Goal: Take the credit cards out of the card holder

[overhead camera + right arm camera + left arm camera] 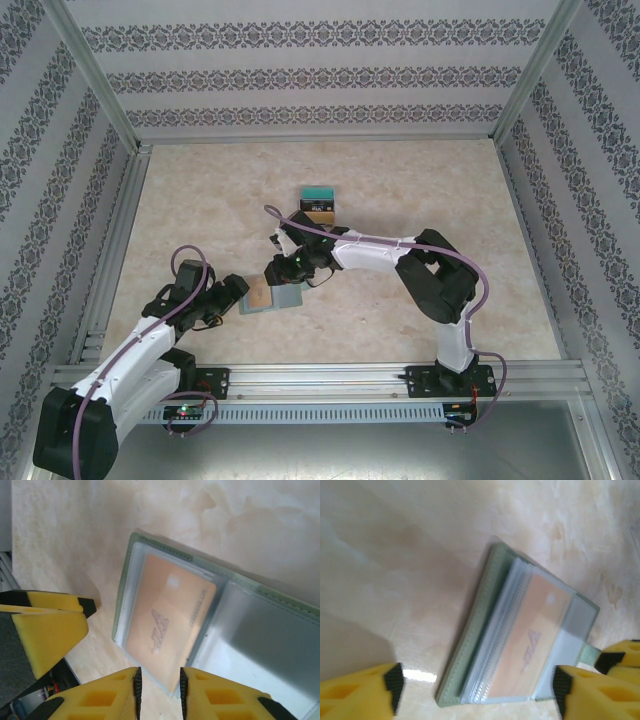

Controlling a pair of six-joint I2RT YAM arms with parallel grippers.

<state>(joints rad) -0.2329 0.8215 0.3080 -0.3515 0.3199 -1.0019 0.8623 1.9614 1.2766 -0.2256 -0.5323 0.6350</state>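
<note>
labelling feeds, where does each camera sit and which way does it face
Top: above and behind the bases, facing down on the table; both arms, left gripper and right gripper at the holder.
Left wrist: left arm, down at the holder; own fingers wide.
Right wrist: right arm, down at the holder; own fingers narrow.
Shared: wrist views both show the orange card.

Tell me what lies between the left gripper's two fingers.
Left wrist view: the open card holder, an orange credit card in its clear pocket, lies between the fingers of the left gripper.
</note>
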